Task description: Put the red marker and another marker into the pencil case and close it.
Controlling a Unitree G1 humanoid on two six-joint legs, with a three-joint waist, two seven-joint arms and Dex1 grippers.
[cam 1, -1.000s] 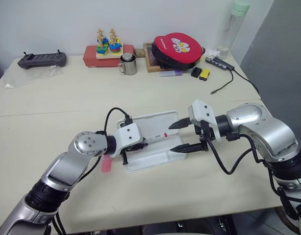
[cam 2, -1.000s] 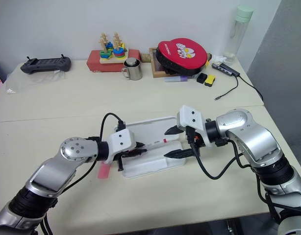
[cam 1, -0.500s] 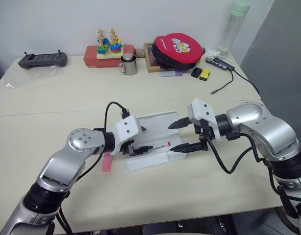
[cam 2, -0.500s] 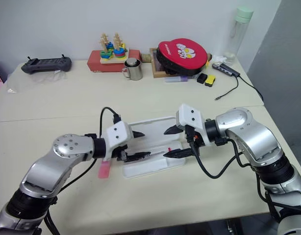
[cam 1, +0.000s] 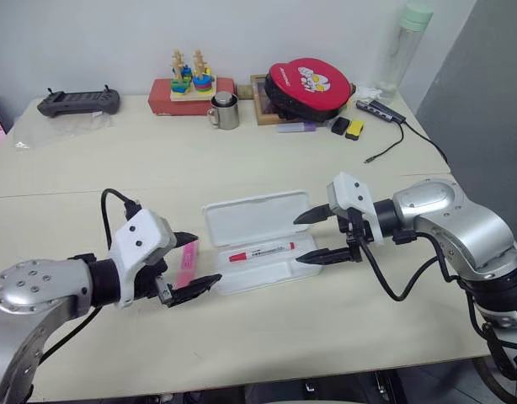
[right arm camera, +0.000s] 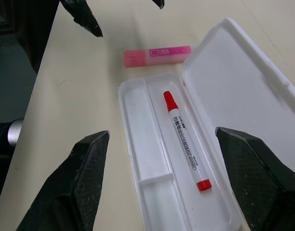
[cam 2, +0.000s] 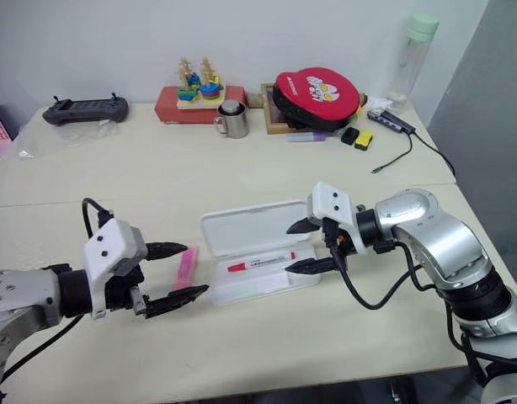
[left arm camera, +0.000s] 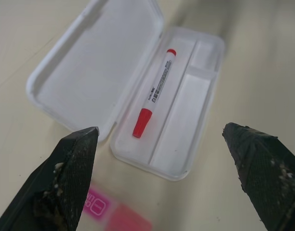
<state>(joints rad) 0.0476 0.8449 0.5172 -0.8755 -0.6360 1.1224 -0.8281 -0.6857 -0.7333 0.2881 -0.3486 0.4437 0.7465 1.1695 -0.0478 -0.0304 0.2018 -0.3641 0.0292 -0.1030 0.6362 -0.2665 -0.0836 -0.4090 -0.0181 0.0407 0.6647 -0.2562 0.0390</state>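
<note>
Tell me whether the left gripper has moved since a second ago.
Yes. The left gripper has pulled back off the pencil case toward the robot's left; its jaws now stand open beside the pink highlighter.

pencil case (cam 1: 267,273) tray: open above | front channel: free

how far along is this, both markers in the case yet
One of two. The red marker lies in the tray of the pencil case, whose lid lies open. The pink highlighter is on the table beside the case, with the open left gripper by it. The open right gripper hangs at the case's other end. Left: highlighter in, lid shut.
</note>
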